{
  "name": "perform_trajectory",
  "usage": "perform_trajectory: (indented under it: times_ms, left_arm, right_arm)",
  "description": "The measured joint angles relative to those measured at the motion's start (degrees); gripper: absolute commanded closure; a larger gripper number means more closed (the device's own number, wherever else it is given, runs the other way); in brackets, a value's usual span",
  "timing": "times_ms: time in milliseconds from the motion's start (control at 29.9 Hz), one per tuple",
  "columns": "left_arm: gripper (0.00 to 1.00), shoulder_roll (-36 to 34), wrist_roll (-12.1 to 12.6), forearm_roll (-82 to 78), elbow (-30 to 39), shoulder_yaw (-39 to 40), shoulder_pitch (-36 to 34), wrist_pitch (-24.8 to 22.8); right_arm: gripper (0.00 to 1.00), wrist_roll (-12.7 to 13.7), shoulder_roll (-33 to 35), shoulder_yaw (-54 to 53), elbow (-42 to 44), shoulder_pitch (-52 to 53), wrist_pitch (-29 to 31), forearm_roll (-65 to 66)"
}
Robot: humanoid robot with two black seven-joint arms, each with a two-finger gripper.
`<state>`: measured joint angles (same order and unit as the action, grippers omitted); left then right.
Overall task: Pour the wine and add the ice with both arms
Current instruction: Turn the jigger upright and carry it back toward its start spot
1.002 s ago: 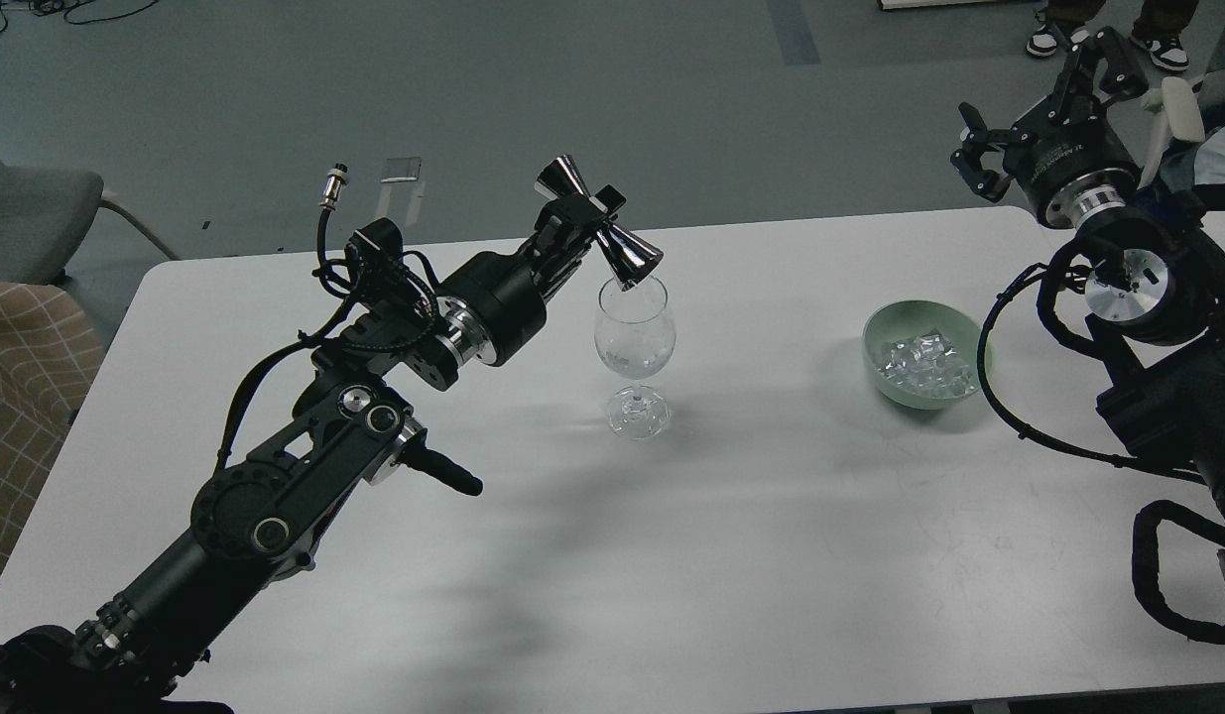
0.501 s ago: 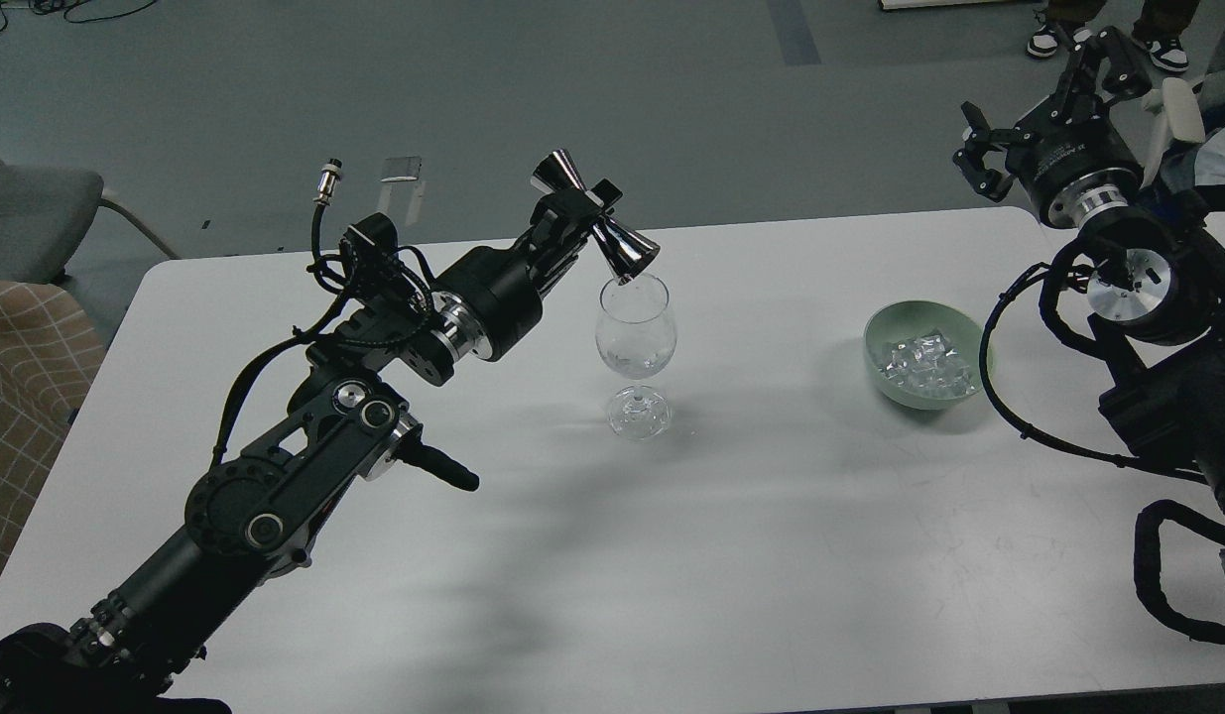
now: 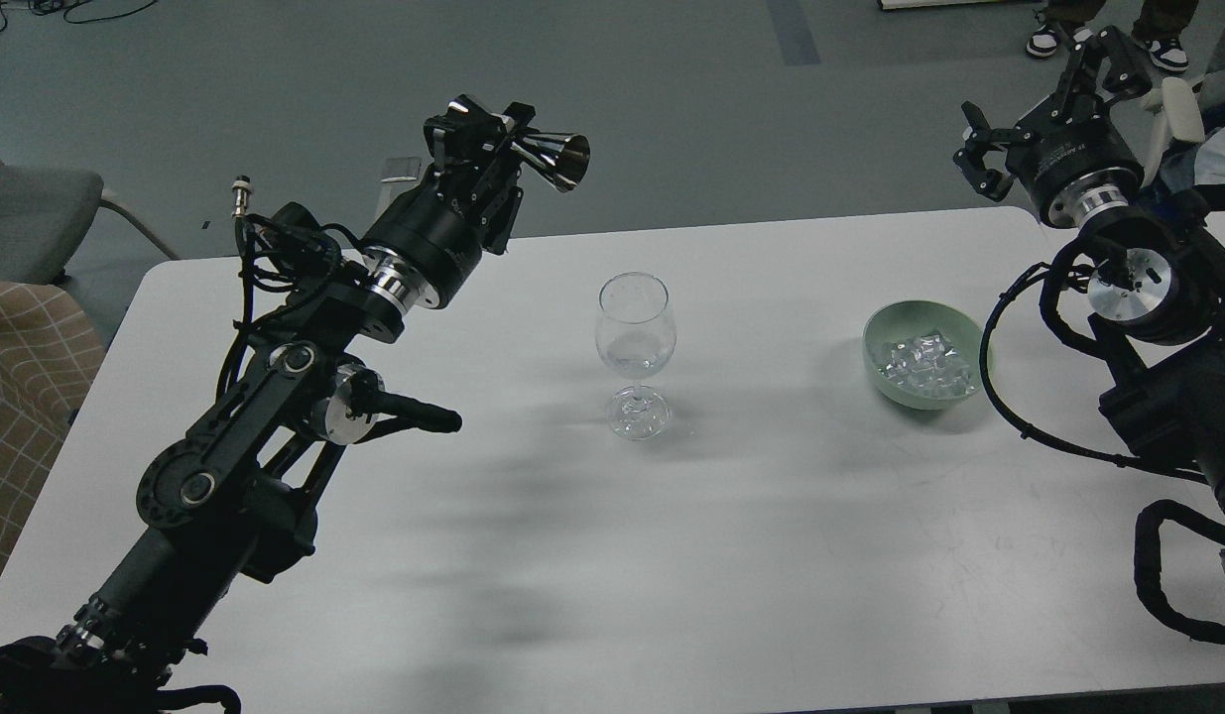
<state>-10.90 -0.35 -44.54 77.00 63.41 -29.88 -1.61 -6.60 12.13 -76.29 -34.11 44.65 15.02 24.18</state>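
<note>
A clear stemmed wine glass point(image 3: 633, 342) stands upright on the white table point(image 3: 731, 516), with a little clear liquid in its bowl. My left gripper point(image 3: 493, 134) is shut on a shiny steel jigger point(image 3: 552, 156), held high beyond the table's far edge, up and left of the glass, its open mouth facing right. Several clear ice cubes point(image 3: 924, 359) lie in a pale green bowl point(image 3: 882, 332) to the right of the glass. My right gripper point(image 3: 1043, 84) is open and empty, raised past the table's far right corner, above and right of the bowl.
A grey chair point(image 3: 37, 213) and a checked cushion point(image 3: 22, 397) stand left of the table. A person's shoes point(image 3: 1048, 38) show on the floor at the top right. My right arm's cables point(image 3: 1009, 387) loop close to the bowl.
My left gripper has lifted the jigger away from the glass rim, up and to the left, and turned it level. The right arm has barely moved.
</note>
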Motion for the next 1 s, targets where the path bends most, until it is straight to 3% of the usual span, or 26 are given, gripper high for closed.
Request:
perform_trajectory:
  times_ms: [401, 835, 1002]
  left_arm:
    - [1.00, -0.1, 0.3, 22.5, 0.5, 14.8, 4.7, -0.2]
    - [1.00, 0.0, 0.2, 35.6, -0.5, 18.5, 11.5, -0.5]
    - [1.00, 0.0, 0.1, 39.7, -4.3, 19.6, 12.2, -0.5]
  right_arm:
    - [0.00, 0.0, 0.0, 0.2, -0.1, 0.0, -0.1, 0.0]
    - [0.00, 0.1, 0.0, 0.6, -0.1, -0.9, -0.4, 0.2]
    - [0.00, 0.1, 0.1, 0.7, -0.1, -1.3, -0.5, 0.2]
